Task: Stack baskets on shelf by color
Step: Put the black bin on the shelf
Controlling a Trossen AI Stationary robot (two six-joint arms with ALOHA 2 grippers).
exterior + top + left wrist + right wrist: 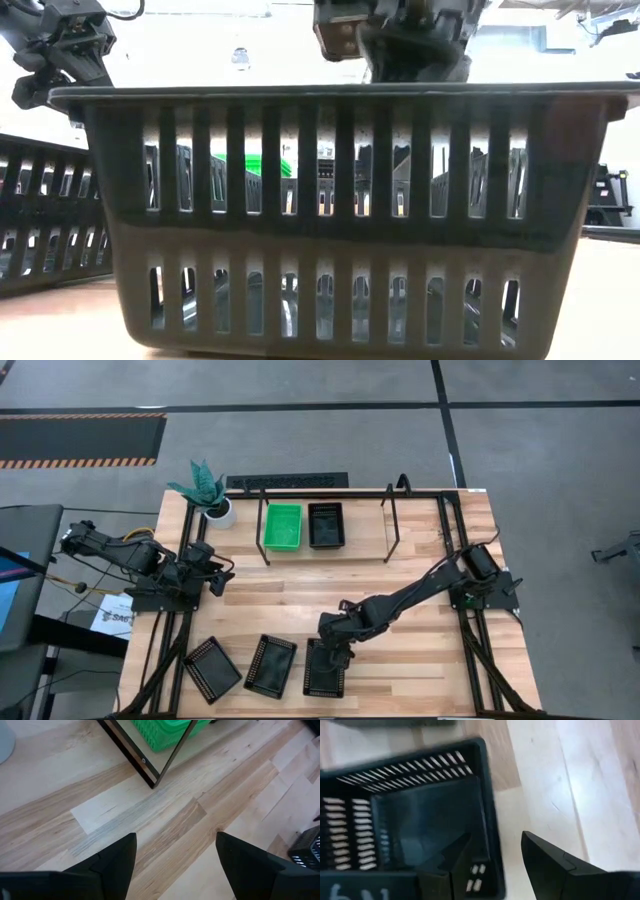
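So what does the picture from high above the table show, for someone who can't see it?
The right arm's fingers reach down at a black basket on the table's near edge, beside two more black baskets. A green basket and a black one sit on the shelf.

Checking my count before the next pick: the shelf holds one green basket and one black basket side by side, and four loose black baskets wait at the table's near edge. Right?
Not quite. The high view shows three loose black baskets at the near edge, not four. The rest holds: the shelf carries a green basket beside a black basket.
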